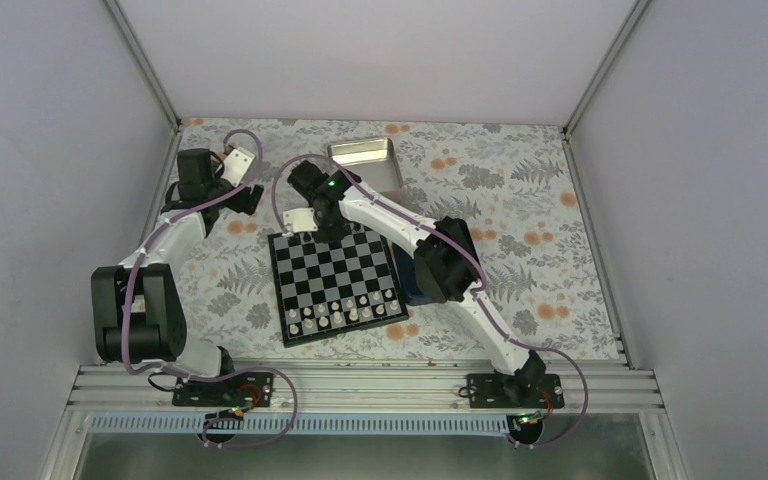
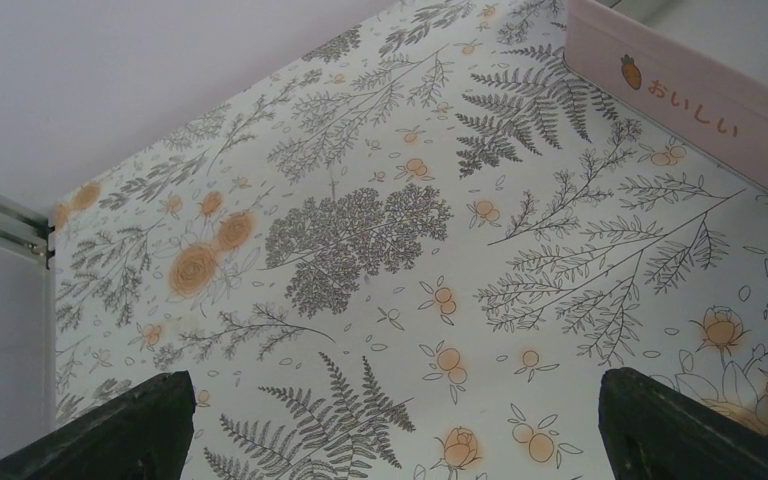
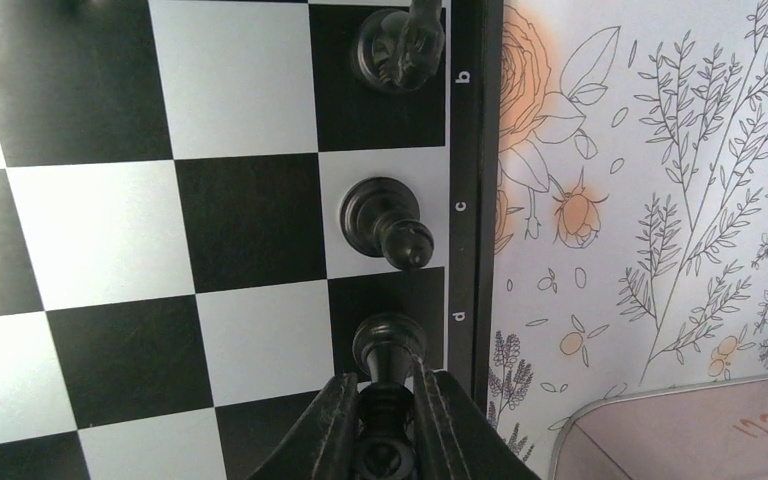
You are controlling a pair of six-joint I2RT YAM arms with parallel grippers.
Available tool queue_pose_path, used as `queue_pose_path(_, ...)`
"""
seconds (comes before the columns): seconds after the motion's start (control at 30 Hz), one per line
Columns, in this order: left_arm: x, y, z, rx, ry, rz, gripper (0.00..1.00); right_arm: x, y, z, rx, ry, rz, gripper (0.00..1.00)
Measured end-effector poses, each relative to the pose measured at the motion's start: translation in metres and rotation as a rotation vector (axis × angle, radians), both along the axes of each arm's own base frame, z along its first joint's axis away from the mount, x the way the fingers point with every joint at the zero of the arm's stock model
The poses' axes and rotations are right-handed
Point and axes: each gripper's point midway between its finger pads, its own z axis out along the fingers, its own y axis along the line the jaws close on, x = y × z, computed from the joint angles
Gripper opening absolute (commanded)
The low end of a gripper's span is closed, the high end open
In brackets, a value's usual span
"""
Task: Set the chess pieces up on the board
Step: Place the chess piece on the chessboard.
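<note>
**Top view.** The board [image 1: 335, 270] lies mid-table between the two arms. Cream chessmen [image 1: 345, 312] fill the two rows along its 6 o'clock edge, so that side looks complete. The middle rows are bare. The right gripper [image 3: 385, 420] is near the middle of the board's far edge, over the far back row. A tin [image 1: 365, 165] stands at the board's 12 o'clock.

**Right wrist view.** The lettered edge row runs down the 3 o'clock side of the board, and three black chess pieces stand on it:
- a knight-shaped piece [image 3: 398, 50] on b, at 12 o'clock;
- a bishop-like piece [image 3: 385, 222] on c, at centre;
- a third piece [image 3: 388, 345] on d, at 6 o'clock.

The claw is opening on the third piece, with its fingers around the upper part. Whether the base touches the square cannot be told. The neighbouring row, toward 9 o'clock, holds nothing where visible.

**Left wrist view.** The left gripper [image 2: 390, 425] is released, with its jaws spread wide and nothing between them. It hangs over the floral tablecloth [image 2: 360, 230] at the board's 10 o'clock.

**Progress (judged).** The black side is at an early stage. All its pawns appear unplaced. Where the unplaced pieces lie is not shown.
</note>
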Motion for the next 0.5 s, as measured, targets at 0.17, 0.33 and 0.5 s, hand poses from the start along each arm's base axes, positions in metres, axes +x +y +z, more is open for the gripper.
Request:
queue_pose_path(0.17, 0.0000, 0.0006, 0.0001, -0.002, 0.000, 0.000, 1.00, 0.0012, 0.0007, 0.0005, 0.004, -0.004, -0.001, 0.22)
queue_pose_path(0.33, -0.0016, 0.0000, -0.0030, -0.005, 0.006, -0.003, 1.00, 0.0047, 0.0009, 0.0013, 0.012, -0.011, -0.005, 0.26)
queue_pose_path(0.5, -0.0025, 0.0020, -0.0046, -0.007, 0.009, 0.001, 1.00, 0.0059, 0.0020, 0.0019, 0.017, -0.015, -0.005, 0.24)
